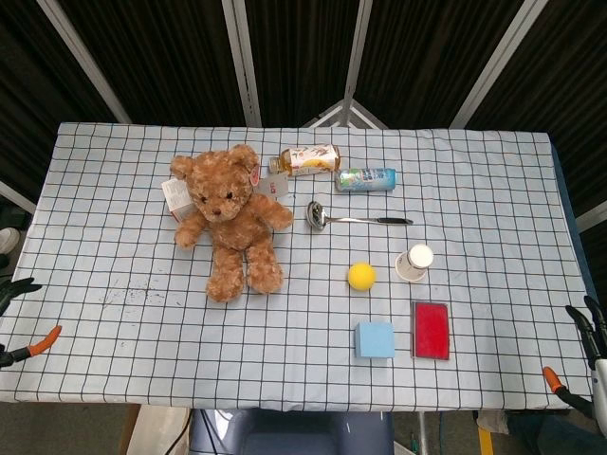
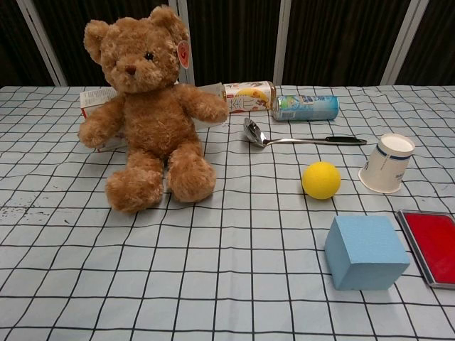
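My left hand [image 1: 17,303] shows only at the left edge of the head view, beside the table's near left corner. Its dark fingers are spread and hold nothing. My right hand [image 1: 590,334] sits at the right edge, off the table's near right corner, with its fingers apart and empty. The thing nearest to it is a flat red case [image 1: 431,330] [image 2: 434,245]. Neither hand appears in the chest view. A brown teddy bear [image 1: 230,218] [image 2: 149,114] sits left of centre.
On the checked cloth [image 1: 114,275] lie a yellow ball [image 1: 360,276] [image 2: 320,180], an upside-down paper cup [image 1: 413,262] [image 2: 387,163], a blue block [image 1: 375,339] [image 2: 365,251] and a ladle [image 1: 351,218] [image 2: 284,140]. A bottle [image 1: 308,159] and a can [image 1: 366,178] also lie there, with a white box [image 1: 175,197] behind the bear.
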`<state>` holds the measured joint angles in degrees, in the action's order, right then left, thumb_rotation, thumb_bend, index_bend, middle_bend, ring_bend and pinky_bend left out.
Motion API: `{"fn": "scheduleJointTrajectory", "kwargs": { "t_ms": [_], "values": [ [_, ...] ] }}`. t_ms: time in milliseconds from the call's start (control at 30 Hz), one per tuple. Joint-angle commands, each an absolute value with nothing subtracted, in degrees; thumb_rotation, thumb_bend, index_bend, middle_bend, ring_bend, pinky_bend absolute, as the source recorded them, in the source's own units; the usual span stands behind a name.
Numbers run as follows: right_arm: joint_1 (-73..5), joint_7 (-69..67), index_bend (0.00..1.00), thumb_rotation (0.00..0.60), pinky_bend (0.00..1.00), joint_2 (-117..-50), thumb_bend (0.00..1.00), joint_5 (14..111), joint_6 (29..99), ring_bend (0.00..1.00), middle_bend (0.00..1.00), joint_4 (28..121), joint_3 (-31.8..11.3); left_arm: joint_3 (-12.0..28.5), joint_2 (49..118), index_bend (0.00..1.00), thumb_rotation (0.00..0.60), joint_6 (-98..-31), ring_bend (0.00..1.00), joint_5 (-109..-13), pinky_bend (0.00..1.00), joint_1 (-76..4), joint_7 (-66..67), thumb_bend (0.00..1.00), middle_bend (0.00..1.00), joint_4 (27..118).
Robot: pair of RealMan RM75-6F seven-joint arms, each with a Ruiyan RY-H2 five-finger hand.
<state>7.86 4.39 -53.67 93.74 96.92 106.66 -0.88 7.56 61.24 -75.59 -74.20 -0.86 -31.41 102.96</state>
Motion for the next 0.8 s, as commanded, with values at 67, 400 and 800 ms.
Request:
{"fn": "scheduleJointTrajectory", "kwargs": {
  "t_ms": [67,400,800],
  "values": [
    [7.53,4.8,0.14,0.6,0.0,-53.85,0.22,93.42,96.22,0.12,0.06,106.72,-0.87,12.49,63.26,0.25,0.6,-61.47,0.0,-64.44,0.0,-9.05,-39.0,0.31,0.09,98.92],
    [7.38,4.66,0.14,0.6,0.0,-53.85,0.22,92.73,95.76,0.12,0.06,106.76,-0.9,16.87,71.19,0.21,0.6,-50.55,0.0,-56.14,0.0,-18.09,-38.71,0.28,0.06,91.44],
    [7.23,3.67,0.14,0.6,0.0,-53.6,0.22,91.95,95.39,0.12,0.06,106.59,-1.01,19.72,80.36,0.24,0.6,-47.69,0.0,-47.2,0.0,-24.09,-34.15,0.3,0.13,83.57]
  ]
}}
